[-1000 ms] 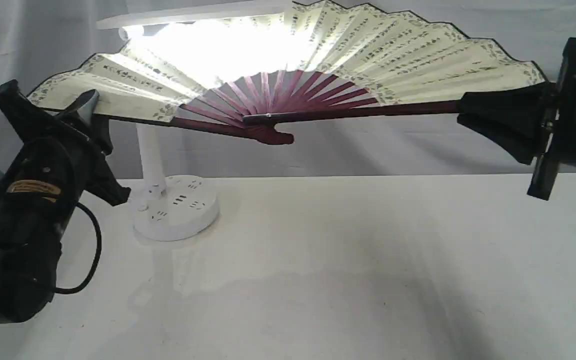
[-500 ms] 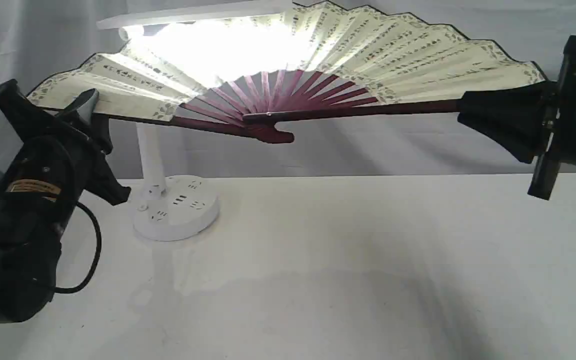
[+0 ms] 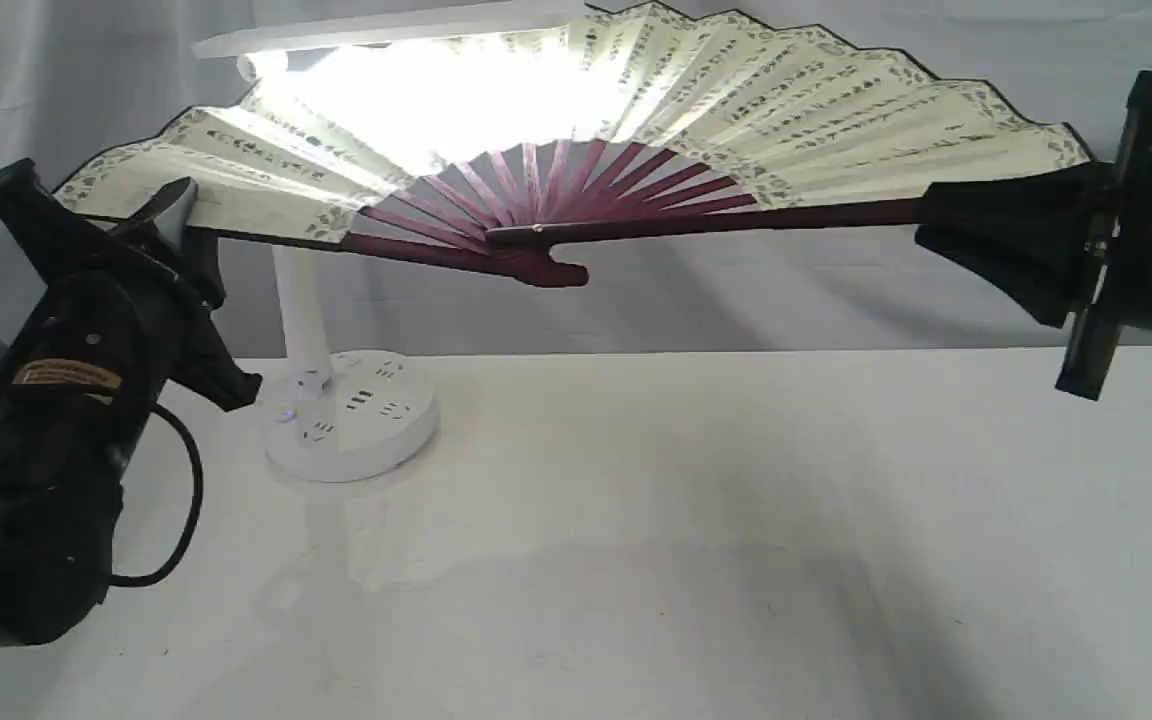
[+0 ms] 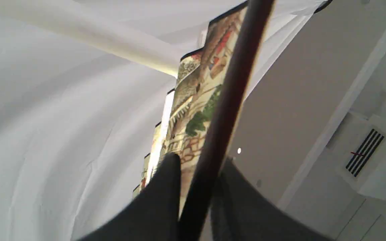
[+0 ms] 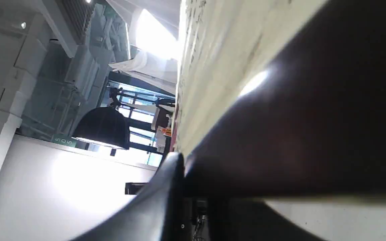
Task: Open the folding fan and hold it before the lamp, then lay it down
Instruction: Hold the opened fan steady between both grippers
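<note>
Toward desk [image 3: 686, 520] back-left corner: lamp [image 3: 351, 420] lit, behind folding fan [image 3: 816, 110].
Fan state: spread, aloft.
Left claw [image 3: 174, 212]: pinching one end rib.
Right claw [image 3: 924, 226]: pinching the other.

The lamp [image 3: 298, 300] at the upper left of the exterior view burns out to white glare through the folding fan [image 3: 816, 110], a broad soft shadow lies on the table [image 3: 636, 450] at lower centre, and both wrist views are soft and blurred up close.

"505" — on green sign [image 5: 64, 140]
</note>
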`<state>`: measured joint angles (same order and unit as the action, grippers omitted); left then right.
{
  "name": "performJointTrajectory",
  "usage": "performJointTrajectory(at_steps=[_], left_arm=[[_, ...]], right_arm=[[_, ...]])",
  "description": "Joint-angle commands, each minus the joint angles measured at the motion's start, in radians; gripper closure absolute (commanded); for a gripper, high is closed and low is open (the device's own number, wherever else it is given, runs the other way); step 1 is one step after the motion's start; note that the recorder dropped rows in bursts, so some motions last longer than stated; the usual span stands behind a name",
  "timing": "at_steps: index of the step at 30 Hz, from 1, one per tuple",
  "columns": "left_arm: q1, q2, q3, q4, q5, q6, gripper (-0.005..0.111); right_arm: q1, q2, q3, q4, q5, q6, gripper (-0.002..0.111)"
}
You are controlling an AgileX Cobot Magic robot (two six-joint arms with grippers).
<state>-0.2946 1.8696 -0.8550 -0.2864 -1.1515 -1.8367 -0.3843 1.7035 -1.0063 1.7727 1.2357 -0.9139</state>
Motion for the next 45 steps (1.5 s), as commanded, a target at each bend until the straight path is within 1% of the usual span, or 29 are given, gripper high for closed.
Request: performJointTrajectory(at_steps=[1, 10, 16, 45], left_arm=[[0.015, -0.028, -0.01, -0.103, -0.07, -0.065, 0.106], [0.015, -0.028, -0.01, -0.099, -0.07, -0.065, 0.106], [0.015, -0.028, -0.01, -0.099, -0.07, -0.065, 0.106], [0.015, -0.028, -0.01, -0.097, -0.07, -0.065, 0.106]], right_arm=[[-0.002, -0.003, 0.004, -0.028, -0.056, -0.027, 0.108], [-0.002, -0.003, 0.004, -0.028, -0.056, -0.027, 0.108], [-0.002, -0.003, 0.004, -0.028, -0.056, 0.007, 0.108], [-0.002, -0.003, 0.004, -0.028, -0.058, 0.005, 0.108]])
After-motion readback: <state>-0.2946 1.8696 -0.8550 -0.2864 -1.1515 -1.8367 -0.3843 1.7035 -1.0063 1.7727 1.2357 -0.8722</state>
